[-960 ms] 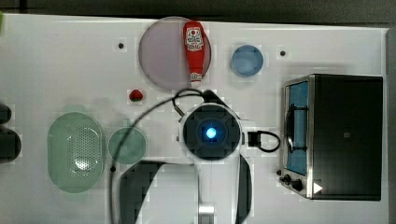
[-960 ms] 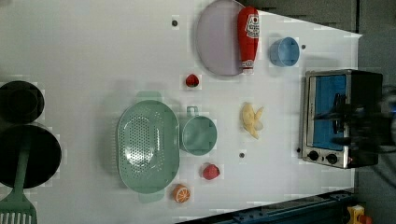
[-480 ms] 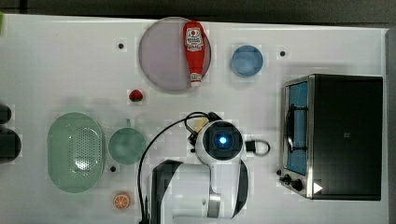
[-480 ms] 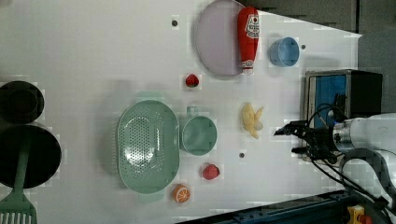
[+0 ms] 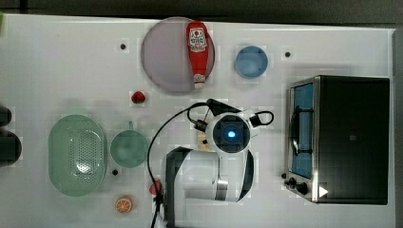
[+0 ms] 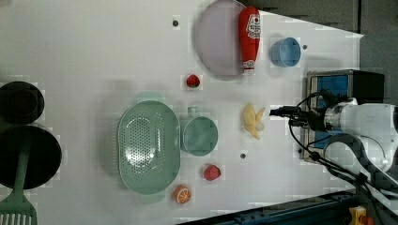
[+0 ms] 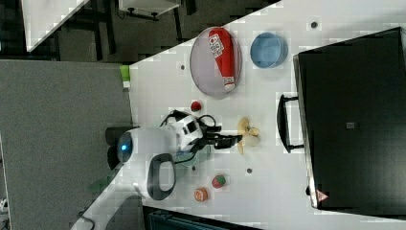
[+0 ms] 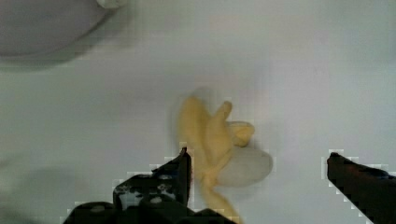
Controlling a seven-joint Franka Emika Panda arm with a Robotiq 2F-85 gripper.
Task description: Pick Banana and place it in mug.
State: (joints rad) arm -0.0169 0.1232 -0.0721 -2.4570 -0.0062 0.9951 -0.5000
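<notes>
The gripper (image 8: 257,186) hangs above the banana (image 8: 215,140) with its fingers (image 8: 159,184) spread wide and holding nothing; in the wrist view the yellow bunch lies on the white table (image 8: 93,116) between the two dark tips, nearer to one of them. In the left view the banana (image 6: 252,121) lies apart from the mug (image 6: 200,136), on the left view's right of it, and the gripper (image 6: 284,111) reaches toward the banana from the toaster oven (image 6: 342,86). The mug stands just beside the green colander (image 6: 148,146). A strawberry (image 6: 211,172) and an orange slice (image 6: 182,194) lie near the mug, toward the left view's bottom. In the top view the arm (image 5: 209,175) covers most of the banana.
</notes>
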